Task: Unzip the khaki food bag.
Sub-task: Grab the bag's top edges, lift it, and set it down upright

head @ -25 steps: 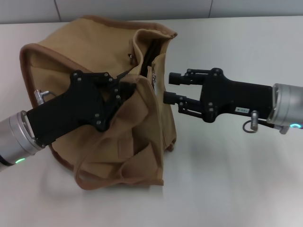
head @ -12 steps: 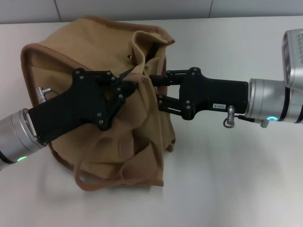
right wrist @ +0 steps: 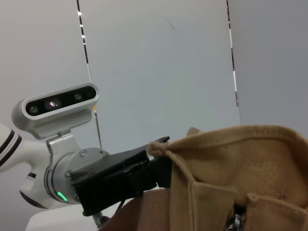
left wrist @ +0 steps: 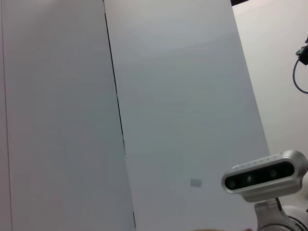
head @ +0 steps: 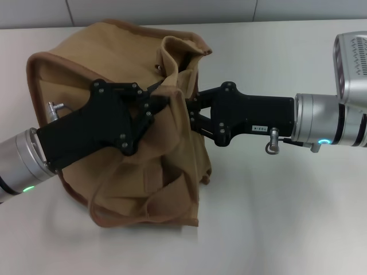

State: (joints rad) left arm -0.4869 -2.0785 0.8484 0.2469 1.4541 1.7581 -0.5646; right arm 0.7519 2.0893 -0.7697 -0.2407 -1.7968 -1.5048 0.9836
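The khaki food bag lies slumped on the white table, its top opening turned toward the right. My left gripper is shut on a fold of the bag's top edge beside the zipper. The right wrist view also shows it pinching the brown-piped rim of the bag. My right gripper is pressed into the bag's opening at the zipper, its tips buried in the fabric. A bit of metal zipper hardware shows in the right wrist view. The zipper pull is hidden in the head view.
One webbing handle loops at the bag's near side. The left wrist view shows only wall panels and the right arm's wrist camera. The table runs on to the right and in front of the bag.
My right gripper has moved left from open air into the bag's zipper opening and its linkages have drawn closer together. My left gripper has kept its hold on the fabric.
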